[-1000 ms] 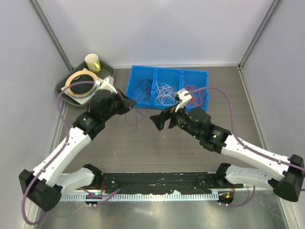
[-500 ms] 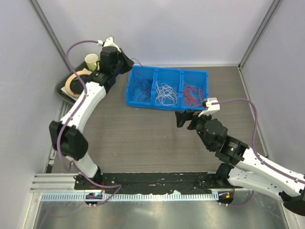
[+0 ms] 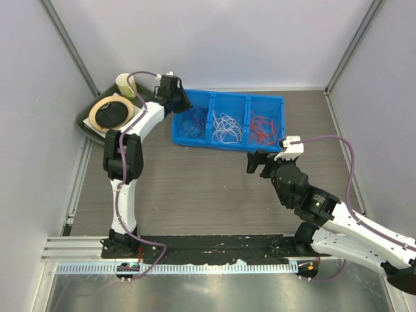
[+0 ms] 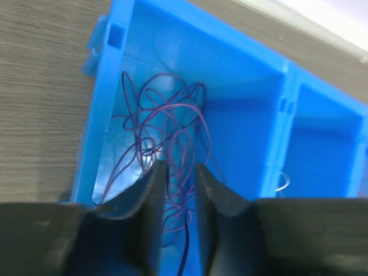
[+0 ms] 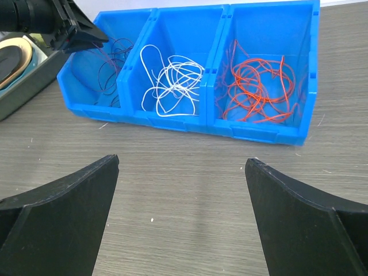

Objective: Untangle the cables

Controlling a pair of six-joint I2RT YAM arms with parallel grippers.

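A blue three-compartment bin holds the cables: dark purple ones in the left compartment, white ones in the middle, orange-red ones on the right. My left gripper hangs over the left compartment. In the left wrist view its jaws stand a narrow gap apart, with purple strands running between them into the bin. My right gripper is wide open and empty over bare table in front of the bin.
A dark tray at the back left holds a tape roll and a pale cup. Grey walls with metal posts close in the table on three sides.
My left arm swung from mid-table up and back, carrying a purple cable, and lowered over the bin's left compartment. My right gripper pulled back to the right and stayed wide open.
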